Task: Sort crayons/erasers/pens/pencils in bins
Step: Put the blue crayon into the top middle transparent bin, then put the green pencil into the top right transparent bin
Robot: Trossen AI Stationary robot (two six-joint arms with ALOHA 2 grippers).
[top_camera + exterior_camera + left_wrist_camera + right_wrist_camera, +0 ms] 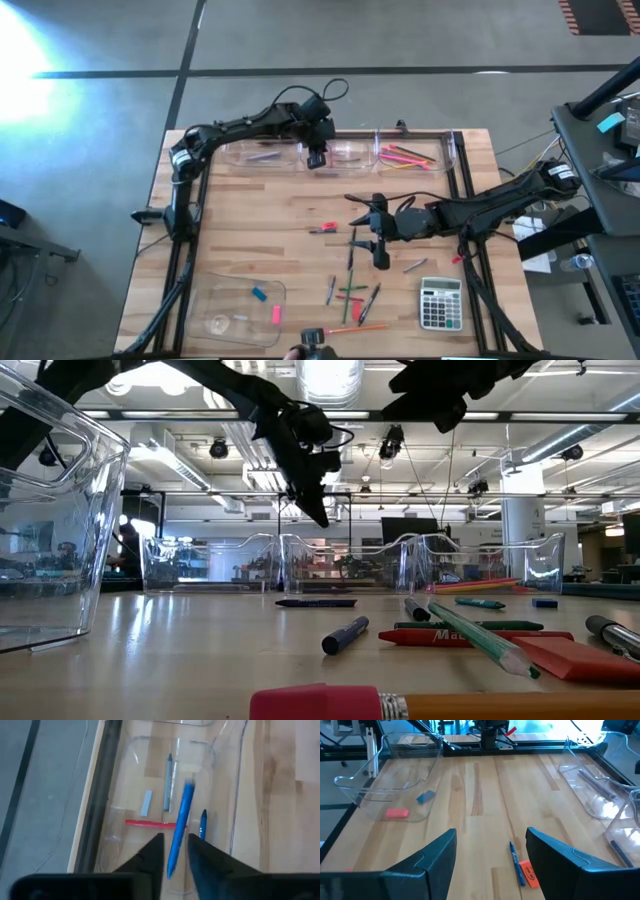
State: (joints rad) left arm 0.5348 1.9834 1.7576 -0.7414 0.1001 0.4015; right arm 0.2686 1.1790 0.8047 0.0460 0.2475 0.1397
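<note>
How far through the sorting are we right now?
Partly done: pencils sit in one bin, erasers in the shallow tray. The left gripper is releasing a blue pen over a bin; the right gripper hangs open over the scattered sticks left.

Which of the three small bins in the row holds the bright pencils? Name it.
The bin at the row's right end in the high view, on the right arm's side: a bundle of orange and pink pencils lies in it.

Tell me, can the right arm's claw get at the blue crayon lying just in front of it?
Probably yes. The right claw is open, and the blue crayon lies on bare wood between its fingers, touching only an orange eraser.
</note>
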